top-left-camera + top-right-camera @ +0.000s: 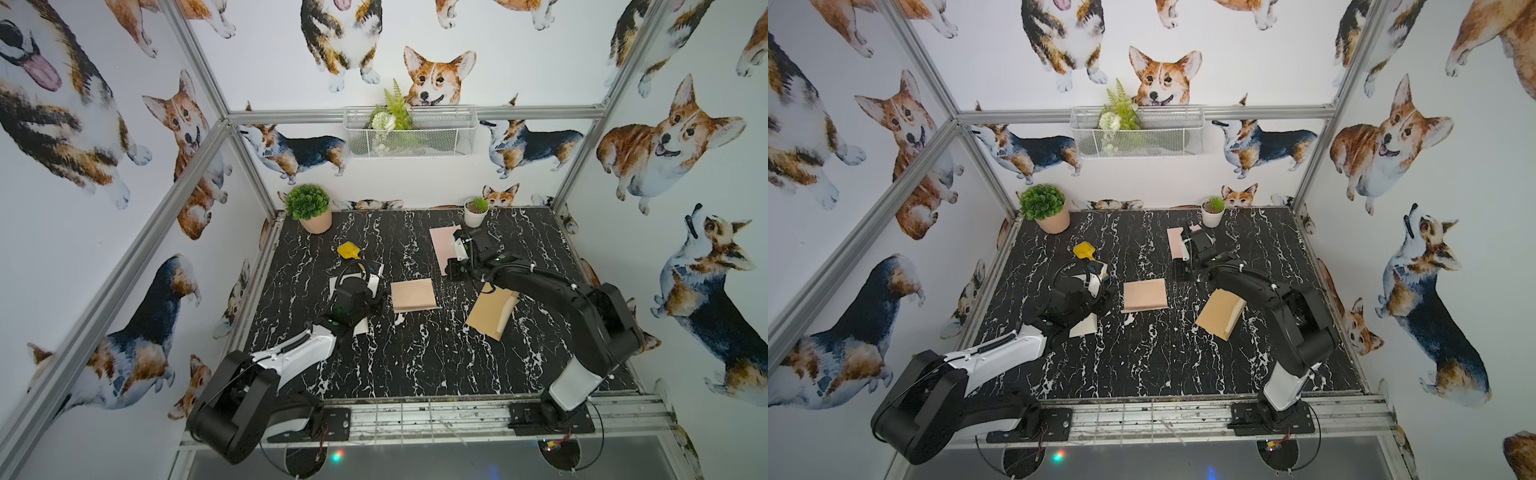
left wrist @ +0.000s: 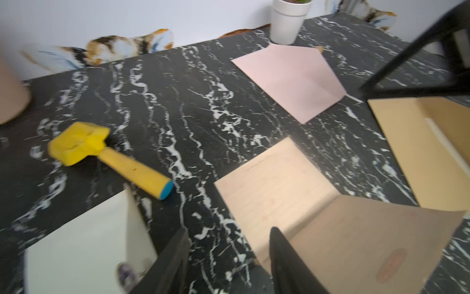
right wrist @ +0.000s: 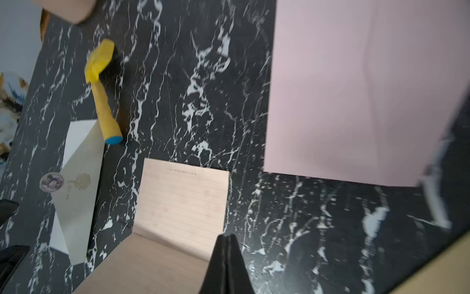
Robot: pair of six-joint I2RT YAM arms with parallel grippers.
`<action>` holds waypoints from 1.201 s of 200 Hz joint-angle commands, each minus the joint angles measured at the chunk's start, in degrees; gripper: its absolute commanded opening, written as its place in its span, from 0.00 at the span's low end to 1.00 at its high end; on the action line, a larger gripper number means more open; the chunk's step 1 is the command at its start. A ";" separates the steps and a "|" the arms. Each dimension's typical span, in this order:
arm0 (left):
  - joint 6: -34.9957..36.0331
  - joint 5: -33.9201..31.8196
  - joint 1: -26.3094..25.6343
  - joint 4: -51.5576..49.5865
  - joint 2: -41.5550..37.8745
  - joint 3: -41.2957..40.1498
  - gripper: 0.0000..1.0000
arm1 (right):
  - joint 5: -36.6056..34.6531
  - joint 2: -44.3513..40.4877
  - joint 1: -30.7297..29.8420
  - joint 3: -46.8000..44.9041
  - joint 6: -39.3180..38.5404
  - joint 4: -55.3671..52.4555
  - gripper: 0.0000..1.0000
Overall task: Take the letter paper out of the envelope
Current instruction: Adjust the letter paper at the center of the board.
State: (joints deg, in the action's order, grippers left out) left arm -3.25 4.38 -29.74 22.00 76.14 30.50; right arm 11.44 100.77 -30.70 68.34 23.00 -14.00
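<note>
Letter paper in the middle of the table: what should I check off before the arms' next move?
1. Letter paper out of every envelope, folded on the table: ok.
2. Right gripper shut, nothing visible between its jaws: ok.
3. Left gripper jaws apart, empty: ok.
4. Kraft envelope emptied: cannot tell.
5. Toy hammer apart from the letter paper: ok.

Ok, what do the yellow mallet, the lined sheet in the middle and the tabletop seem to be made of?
Yellow mallet: likely painted wood or moulded plastic, matte, with a blue end cap; the blur leaves it open.
Lined sheet: thin matte peach paper, with printed rules and a sharp fold.
Tabletop: black marble-look surface with white veins, faintly glossy; possibly printed laminate, not stone.
</note>
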 commanded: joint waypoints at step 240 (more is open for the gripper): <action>-7.48 7.13 -3.35 -23.81 30.34 25.75 0.00 | -17.30 -21.17 -11.01 -15.32 0.80 -17.69 0.60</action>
State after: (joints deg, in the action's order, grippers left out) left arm -10.22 13.54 -33.08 1.21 106.15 55.83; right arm 5.08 84.99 -43.03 55.57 23.88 -19.22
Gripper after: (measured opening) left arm 0.048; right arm 0.571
